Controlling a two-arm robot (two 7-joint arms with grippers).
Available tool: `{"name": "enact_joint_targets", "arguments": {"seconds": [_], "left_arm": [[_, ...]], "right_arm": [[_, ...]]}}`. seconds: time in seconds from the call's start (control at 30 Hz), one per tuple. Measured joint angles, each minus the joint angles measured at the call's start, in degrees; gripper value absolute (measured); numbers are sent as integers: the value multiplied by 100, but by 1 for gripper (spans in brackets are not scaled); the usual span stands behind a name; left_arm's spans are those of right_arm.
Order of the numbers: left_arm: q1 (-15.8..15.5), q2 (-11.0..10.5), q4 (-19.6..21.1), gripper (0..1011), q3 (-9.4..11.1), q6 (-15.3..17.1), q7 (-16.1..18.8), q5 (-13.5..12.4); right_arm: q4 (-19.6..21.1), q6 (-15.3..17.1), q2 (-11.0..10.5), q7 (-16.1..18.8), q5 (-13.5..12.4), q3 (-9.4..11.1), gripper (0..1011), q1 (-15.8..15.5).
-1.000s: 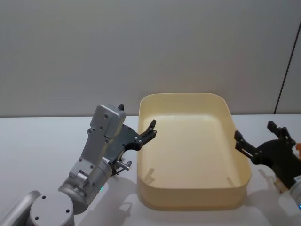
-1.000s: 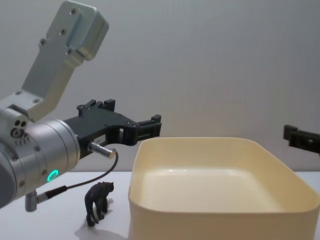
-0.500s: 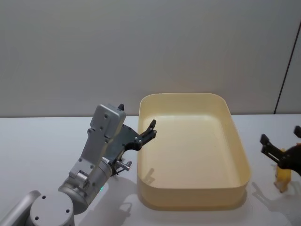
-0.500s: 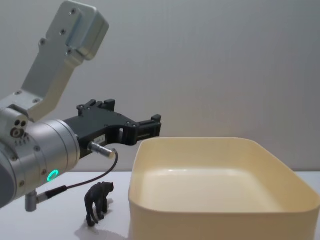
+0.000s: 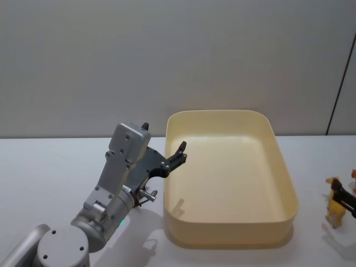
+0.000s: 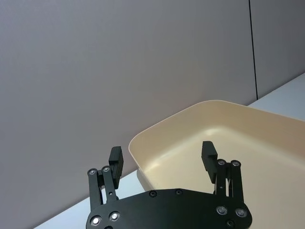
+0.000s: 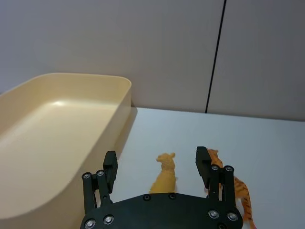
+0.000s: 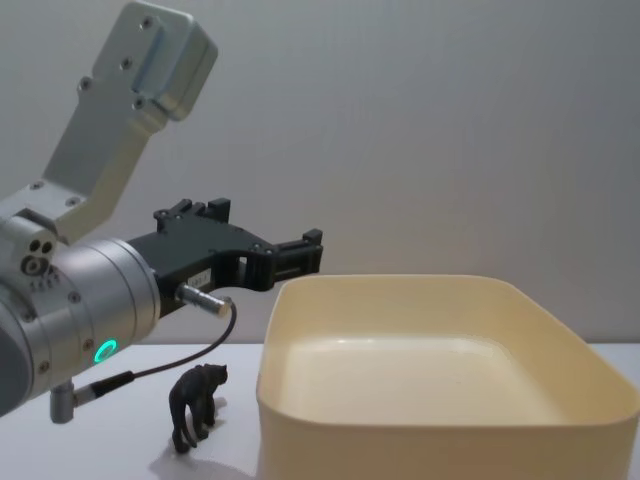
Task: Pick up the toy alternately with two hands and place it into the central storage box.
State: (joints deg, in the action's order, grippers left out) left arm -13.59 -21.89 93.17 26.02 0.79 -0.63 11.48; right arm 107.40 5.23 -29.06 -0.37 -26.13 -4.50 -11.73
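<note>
Moved: the black right gripper point(image 7: 156, 161) has drawn back from the right wall of the box to the right edge of the head view. The black left gripper point(image 6: 162, 152) on its silver cylindrical arm has stayed put.
Storage box: the large pale cream-yellow rectangular plastic storage box point(image 5: 228, 236) sits mid-bench on the white bench point(image 5: 44, 167), between the two grippers.
Right jaws: spread wide apart and gripping nothing.
Yellow toy: the small yellow plastic animal figurine point(image 7: 164, 180) stands on the bench, right of the box and apart from its wall. In the right wrist view its head shows in the gap between the jaws, clear of both.
Tiger toy: the orange striped tiger figurine point(image 7: 237, 192) stands just beside the yellow one, on the side away from the box, behind one jaw.
Left jaws: apart, held in the air at the box's left rim and pointing across it.
Dark toy: the small dark brown animal figurine point(image 8: 195, 405) stands on the bench just left of the box, below the left arm.
</note>
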Motion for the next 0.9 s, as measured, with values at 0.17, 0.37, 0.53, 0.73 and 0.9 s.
{"name": "enact_joint_targets", "arguments": {"seconds": [0.17,0.37,0.53,0.73,0.9], "left_arm": [[0,0,0,1001,0,0,0,0],[0,0,0,1001,0,0,0,0],[0,0,0,1001,0,0,0,0],[0,0,0,1001,0,0,0,0],[0,0,0,1001,0,0,0,0]], "right_arm": [[-60,168,-13,-106,-24,34,1001,-50],[-215,348,34,-149,24,26,1001,5],[-343,450,96,-119,98,-16,1001,102],[-594,573,240,24,254,-114,1001,336],[-850,669,378,111,410,-204,1001,561]]}}
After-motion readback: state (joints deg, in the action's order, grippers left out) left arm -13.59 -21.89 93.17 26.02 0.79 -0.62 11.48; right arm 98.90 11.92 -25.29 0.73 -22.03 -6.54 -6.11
